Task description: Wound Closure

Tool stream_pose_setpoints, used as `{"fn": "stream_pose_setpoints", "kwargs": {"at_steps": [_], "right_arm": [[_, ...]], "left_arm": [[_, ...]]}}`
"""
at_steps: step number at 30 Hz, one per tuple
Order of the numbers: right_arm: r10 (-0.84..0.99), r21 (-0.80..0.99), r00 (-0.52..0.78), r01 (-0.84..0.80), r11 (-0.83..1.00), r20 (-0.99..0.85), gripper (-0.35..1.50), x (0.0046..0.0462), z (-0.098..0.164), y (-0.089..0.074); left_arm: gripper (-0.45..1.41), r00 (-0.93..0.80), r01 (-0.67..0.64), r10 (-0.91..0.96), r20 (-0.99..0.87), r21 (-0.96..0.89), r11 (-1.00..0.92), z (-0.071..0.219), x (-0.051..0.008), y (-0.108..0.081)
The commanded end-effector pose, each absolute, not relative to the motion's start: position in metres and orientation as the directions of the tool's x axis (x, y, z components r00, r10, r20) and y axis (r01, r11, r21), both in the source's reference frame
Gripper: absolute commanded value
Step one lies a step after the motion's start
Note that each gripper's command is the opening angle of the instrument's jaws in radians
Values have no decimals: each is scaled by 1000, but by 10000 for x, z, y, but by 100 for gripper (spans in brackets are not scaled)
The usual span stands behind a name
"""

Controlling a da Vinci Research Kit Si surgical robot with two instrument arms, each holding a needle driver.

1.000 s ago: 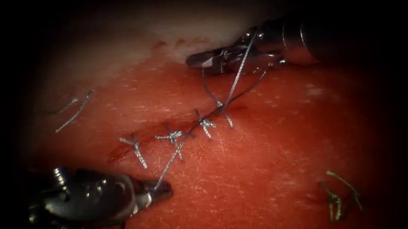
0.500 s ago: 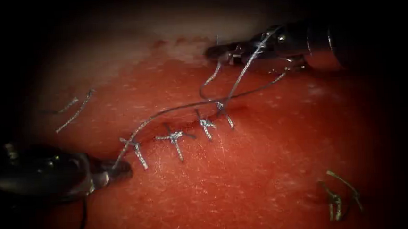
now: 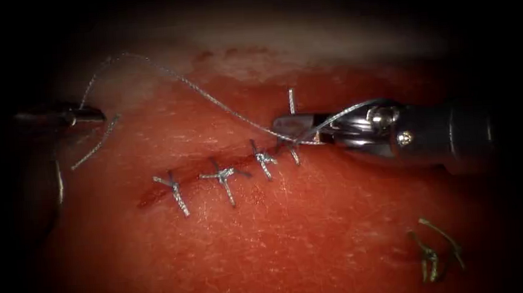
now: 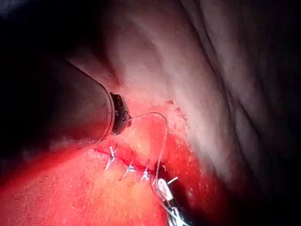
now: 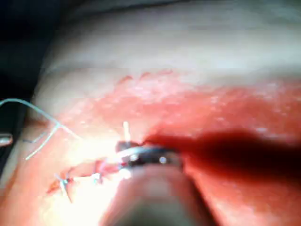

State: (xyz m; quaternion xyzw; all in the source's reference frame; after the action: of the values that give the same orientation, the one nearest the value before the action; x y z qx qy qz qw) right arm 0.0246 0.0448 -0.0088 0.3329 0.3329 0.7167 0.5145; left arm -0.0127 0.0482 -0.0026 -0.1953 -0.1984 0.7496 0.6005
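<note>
The tissue (image 3: 315, 234) has a cut (image 3: 214, 170) closed by several knotted stitches (image 3: 224, 176). At the far left, my left tool (image 3: 93, 114) is shut on the long thread (image 3: 210, 98). That thread arcs over the tissue to the rightmost stitch (image 3: 289, 148). There my right tool (image 3: 293, 126) lies low from the right, shut on the short thread tail (image 3: 291, 99), which sticks up. A strand is looped over its jaws. A faint curved line (image 3: 59, 183) hangs below the left tool; I cannot tell whether it is the needle. The left wrist view has the thread (image 4: 162, 136) running down to the right tool (image 4: 164, 189).
Cut thread ends (image 3: 95, 144) lie left of the cut near the left tool, and more cut ends (image 3: 437, 248) lie at the lower right. Pale tissue (image 3: 280, 48) rises beyond the cut. Red fluid wets the surface around the stitches.
My left tool swung from the lower left up to the far left, drawing the thread with it. My right tool came down from behind the cut to the rightmost stitch.
</note>
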Motion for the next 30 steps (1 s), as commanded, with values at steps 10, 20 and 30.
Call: {"fn": "stream_pose_setpoints", "kwargs": {"at_steps": [10, 20, 30], "right_arm": [[977, 835, -202, -524, -165, 66, -35, 244, -109, 404], [984, 842, -176, -526, -120, 30, -35, 231, -115, 396], [985, 845, -171, -525, -103, 13, -35, 232, -113, 398]], "left_arm": [[-35, 8, -808, 988, 156, -581, 98, 63, -201, 515], [-7, -109, -808, 993, 48, -585, -61, 52, -217, 535], [78, -500, -640, 839, -216, -561, -526, 36, -206, 512]]}}
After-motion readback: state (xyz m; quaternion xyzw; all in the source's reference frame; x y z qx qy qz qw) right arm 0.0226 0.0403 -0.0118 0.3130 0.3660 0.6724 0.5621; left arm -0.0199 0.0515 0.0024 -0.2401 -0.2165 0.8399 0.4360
